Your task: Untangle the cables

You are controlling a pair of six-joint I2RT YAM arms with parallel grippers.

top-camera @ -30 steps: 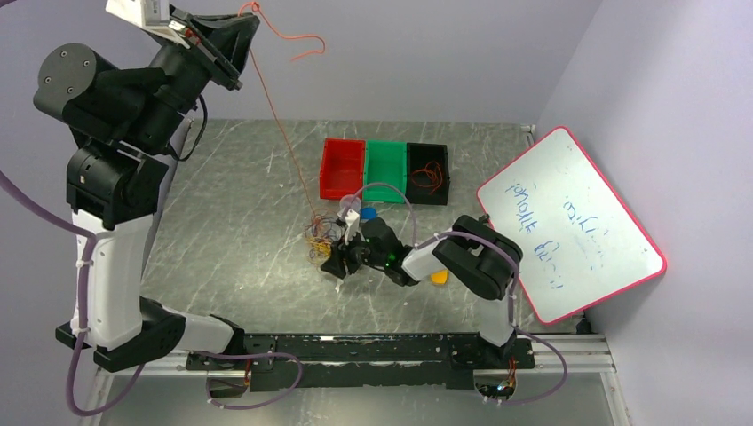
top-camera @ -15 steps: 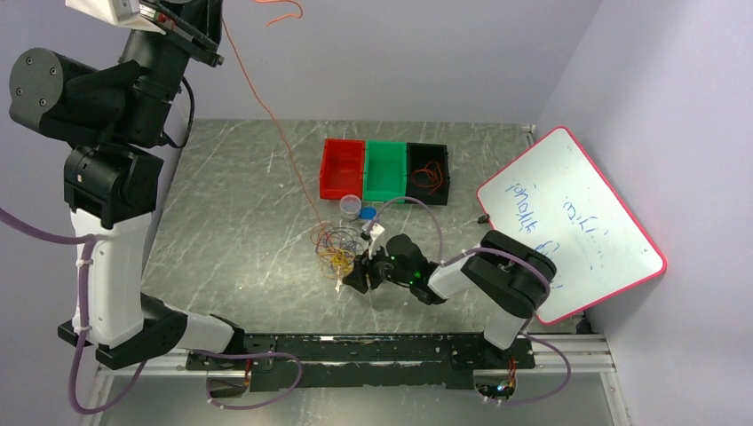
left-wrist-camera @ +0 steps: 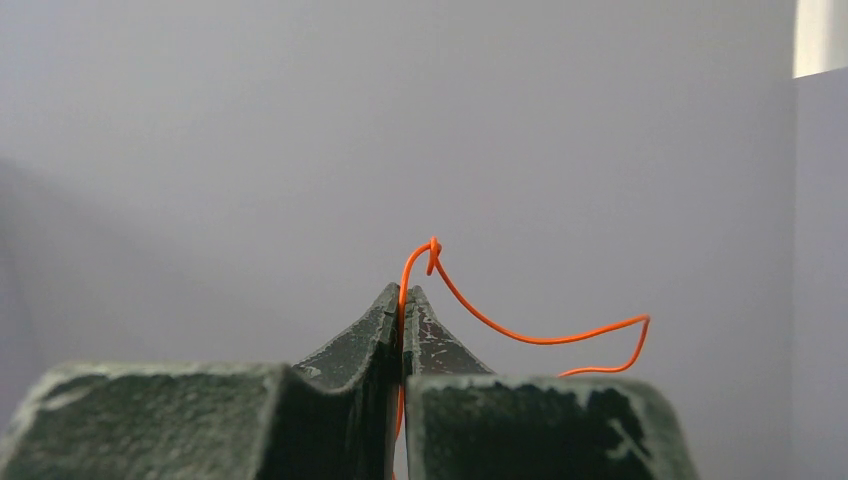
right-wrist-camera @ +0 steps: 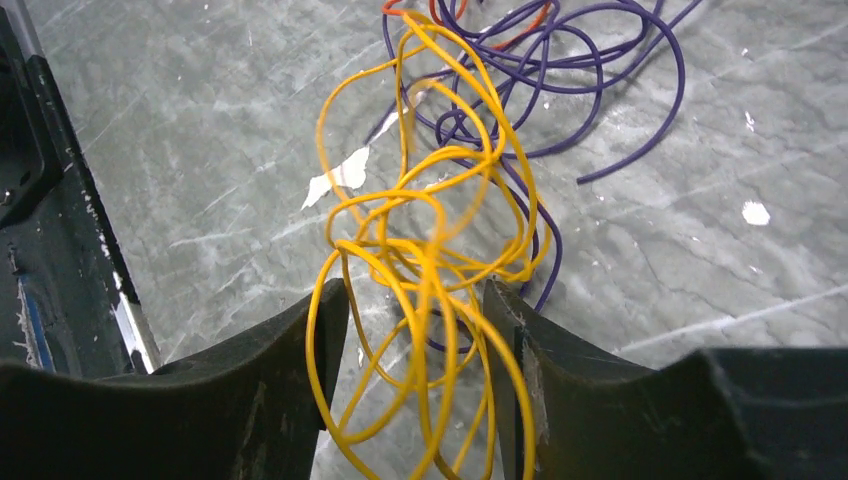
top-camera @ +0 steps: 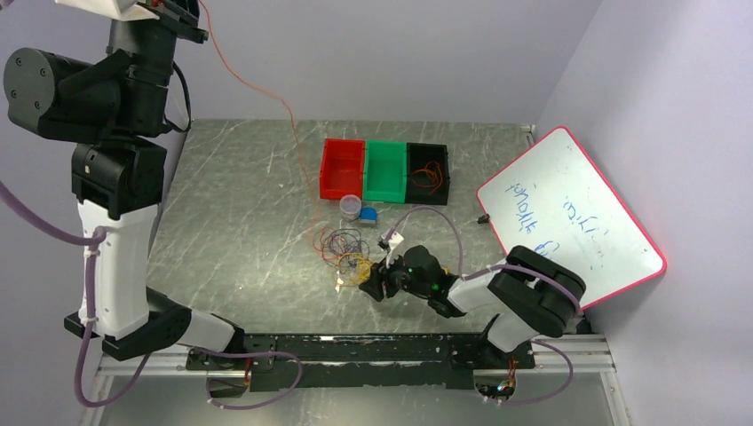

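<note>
left gripper (top-camera: 173,13) high at far left, red-orange cable (top-camera: 286,105) slanting down to tangle (top-camera: 342,241) mid-table; right gripper (top-camera: 368,282) low at tangle's near-right edge.
left wrist: jaws pressed tight on red-orange cable.
right wrist: jaws half apart astride yellow cable (right-wrist-camera: 420,250), true pinch or not, cannot tell; purple cable (right-wrist-camera: 600,90) beyond.
best: anchor yellow firmly, draw red-orange slowly, stop at snags.

The table (top-camera: 231,222) has a grey top with marble-like veins. At its far side a red bin (top-camera: 343,169), a green bin (top-camera: 385,171) and a black bin (top-camera: 428,173) stand in one row, touching. Just in front of them stand a small clear cup (top-camera: 351,207) and a blue cap (top-camera: 368,214). Nearer lie the cables (top-camera: 344,247), purple and yellow loops, beside a white scrap (right-wrist-camera: 340,175).
</note>
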